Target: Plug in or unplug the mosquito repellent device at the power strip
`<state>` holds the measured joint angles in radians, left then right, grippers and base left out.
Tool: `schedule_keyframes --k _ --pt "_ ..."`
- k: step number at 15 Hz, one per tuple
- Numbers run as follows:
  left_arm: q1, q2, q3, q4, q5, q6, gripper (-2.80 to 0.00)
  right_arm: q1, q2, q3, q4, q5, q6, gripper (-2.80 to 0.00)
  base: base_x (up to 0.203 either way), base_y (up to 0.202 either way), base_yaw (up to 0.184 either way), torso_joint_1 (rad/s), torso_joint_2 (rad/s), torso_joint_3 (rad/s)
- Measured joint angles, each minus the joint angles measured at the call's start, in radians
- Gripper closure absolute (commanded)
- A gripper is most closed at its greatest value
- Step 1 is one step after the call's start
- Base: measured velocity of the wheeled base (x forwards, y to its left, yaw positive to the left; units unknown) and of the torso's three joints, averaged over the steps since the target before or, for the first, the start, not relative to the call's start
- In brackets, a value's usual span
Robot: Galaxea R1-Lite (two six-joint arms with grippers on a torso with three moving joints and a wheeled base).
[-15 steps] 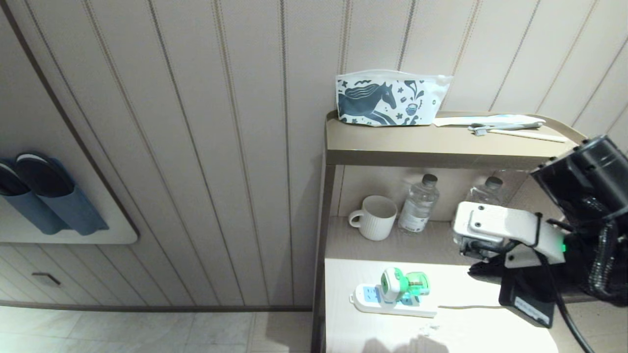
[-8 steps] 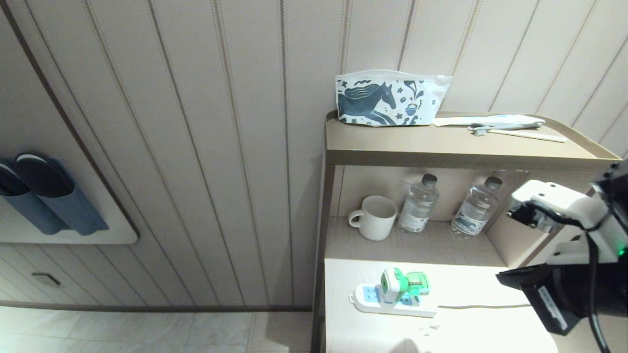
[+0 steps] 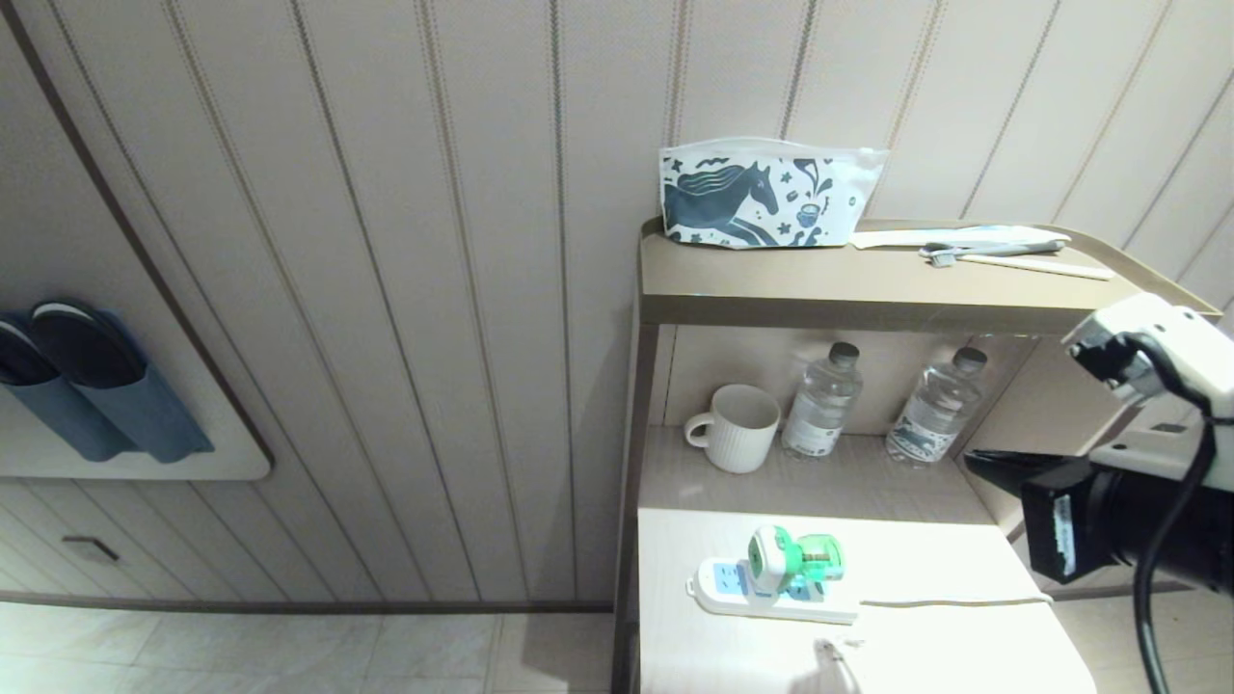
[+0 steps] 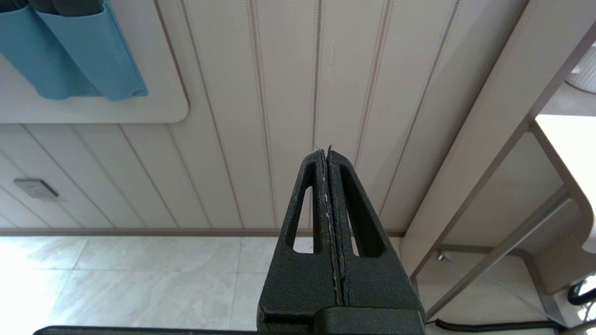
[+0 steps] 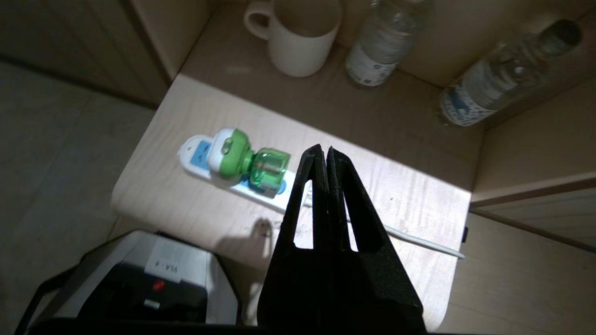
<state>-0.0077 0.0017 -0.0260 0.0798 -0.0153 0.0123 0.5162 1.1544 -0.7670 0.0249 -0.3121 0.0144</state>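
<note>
Right hand clenched and empty, clear of the plugged-in device

The right hand (image 5: 324,153) hung with fingers pressed together, gripping nothing; in the head view its tip (image 3: 979,461) showed, the arm cut off at the edge. Below and ahead of it, the mosquito repellent device (image 5: 244,160) sat in the power strip (image 3: 766,593) on the desk (image 3: 925,617), hiding some sockets. The left hand (image 4: 328,156), clenched too, faced the wall.
</note>
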Motion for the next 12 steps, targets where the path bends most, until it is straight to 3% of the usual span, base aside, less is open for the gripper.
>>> schedule_keyframes --k 3,9,12 --pt "0.0 0.0 0.0 0.0 0.0 0.0 0.0 -0.007 -0.029 0.101 -0.055 -0.18 0.073 0.0 0.0 0.0 0.0 0.0 0.0 0.0" --pt "0.0 0.0 0.0 0.0 0.001 0.0 0.0 -0.002 -0.195 0.282 -0.058 -0.551 0.095 0.0 0.0 0.0 0.0 0.0 0.0 0.0" --pt "0.0 0.0 0.0 0.0 0.0 0.0 0.0 0.012 -0.263 0.302 -0.056 -0.579 0.088 0.0 0.0 0.0 0.0 0.0 0.0 0.0"
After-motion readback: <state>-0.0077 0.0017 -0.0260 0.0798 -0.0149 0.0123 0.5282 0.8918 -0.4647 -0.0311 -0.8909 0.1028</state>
